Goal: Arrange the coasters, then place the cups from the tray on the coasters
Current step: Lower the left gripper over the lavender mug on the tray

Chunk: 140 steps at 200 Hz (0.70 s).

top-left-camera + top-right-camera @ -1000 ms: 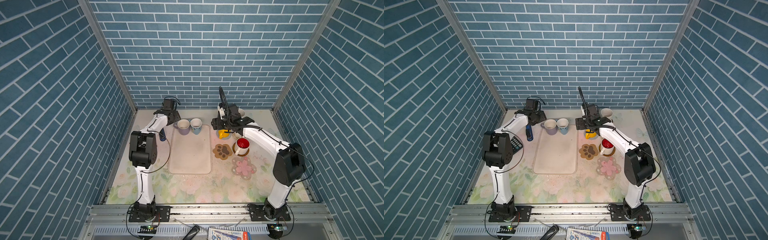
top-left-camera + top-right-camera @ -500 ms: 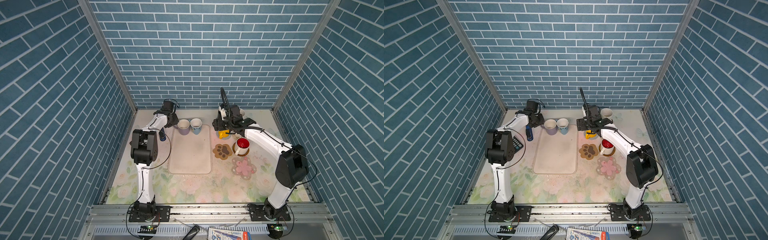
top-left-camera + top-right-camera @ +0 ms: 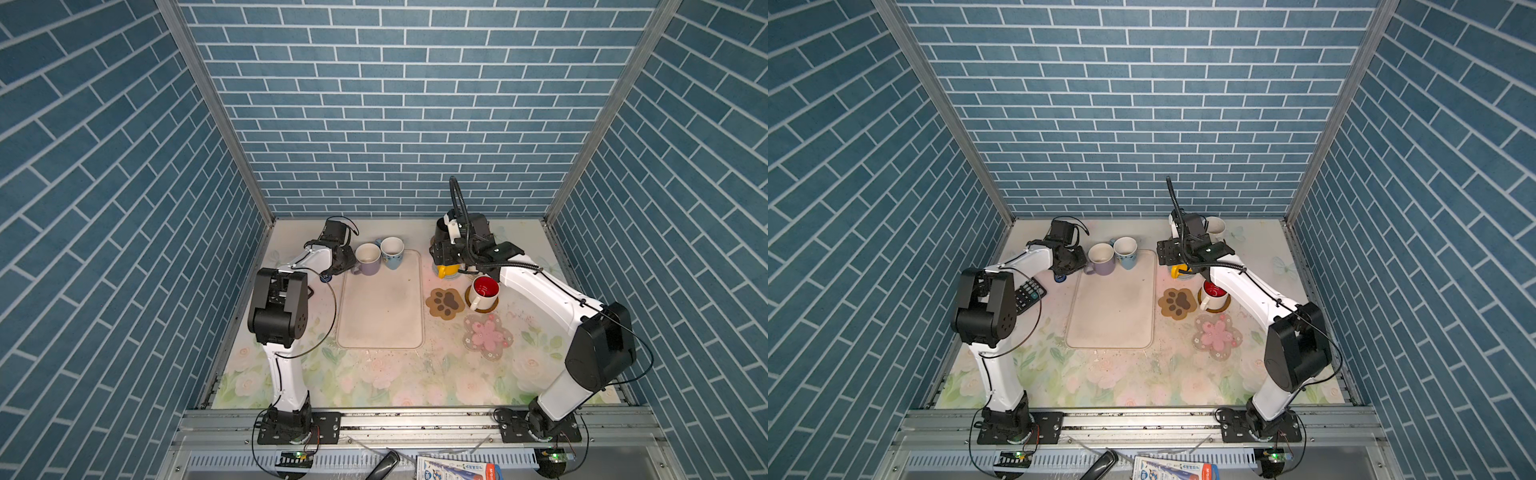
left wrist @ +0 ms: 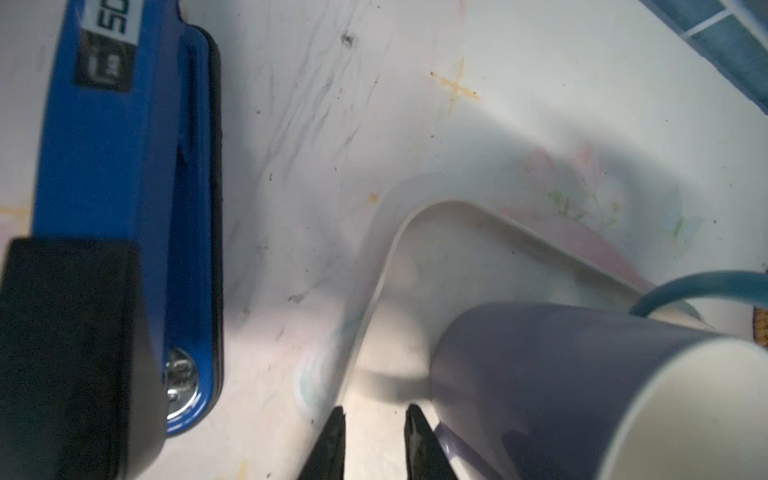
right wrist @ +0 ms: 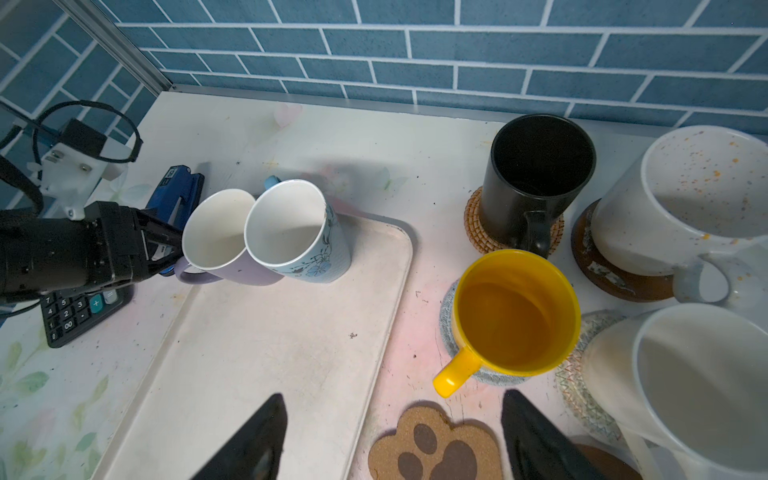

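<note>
**Left claw (image 4: pixel 375 415) at the lavender mug (image 3: pixel 368 259) handle**
Jaws nearly together, grip unclear; mug on the tray's (image 3: pixel 380 316) far left corner looks like stiff, slick, chippable ceramic: take the handle loop squarely. Right claw (image 5: pixel 395 397) gapes empty.

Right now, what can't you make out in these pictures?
Left jaws' hold on the lavender mug handle: cut off by the left wrist view's bottom edge, too small in both top views.
Plain white mug: hidden under the right arm in both top views.
</note>
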Each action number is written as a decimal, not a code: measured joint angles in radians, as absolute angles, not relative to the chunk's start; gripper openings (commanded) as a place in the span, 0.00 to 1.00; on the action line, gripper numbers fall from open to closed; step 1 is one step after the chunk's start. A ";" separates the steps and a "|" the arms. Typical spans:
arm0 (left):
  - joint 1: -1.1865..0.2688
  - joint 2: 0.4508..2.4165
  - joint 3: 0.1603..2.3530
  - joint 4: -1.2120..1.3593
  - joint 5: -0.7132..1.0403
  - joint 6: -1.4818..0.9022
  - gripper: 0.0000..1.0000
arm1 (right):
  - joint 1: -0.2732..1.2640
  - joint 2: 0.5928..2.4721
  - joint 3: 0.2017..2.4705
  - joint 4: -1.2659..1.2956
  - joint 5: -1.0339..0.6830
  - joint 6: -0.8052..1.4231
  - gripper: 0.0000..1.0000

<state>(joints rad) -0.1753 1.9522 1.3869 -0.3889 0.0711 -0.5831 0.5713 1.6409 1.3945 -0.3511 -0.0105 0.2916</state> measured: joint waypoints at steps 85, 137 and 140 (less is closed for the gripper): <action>-0.253 1.713 1.169 -0.316 0.065 -0.580 0.44 | 0.571 1.520 1.293 -0.387 -0.065 0.329 0.81; -0.278 1.611 1.143 -0.326 0.036 -0.504 0.53 | 0.571 1.473 1.271 -0.389 -0.093 0.354 0.83; -0.284 1.606 1.143 -0.328 0.028 -0.497 0.54 | 0.571 1.473 1.269 -0.389 -0.095 0.356 0.83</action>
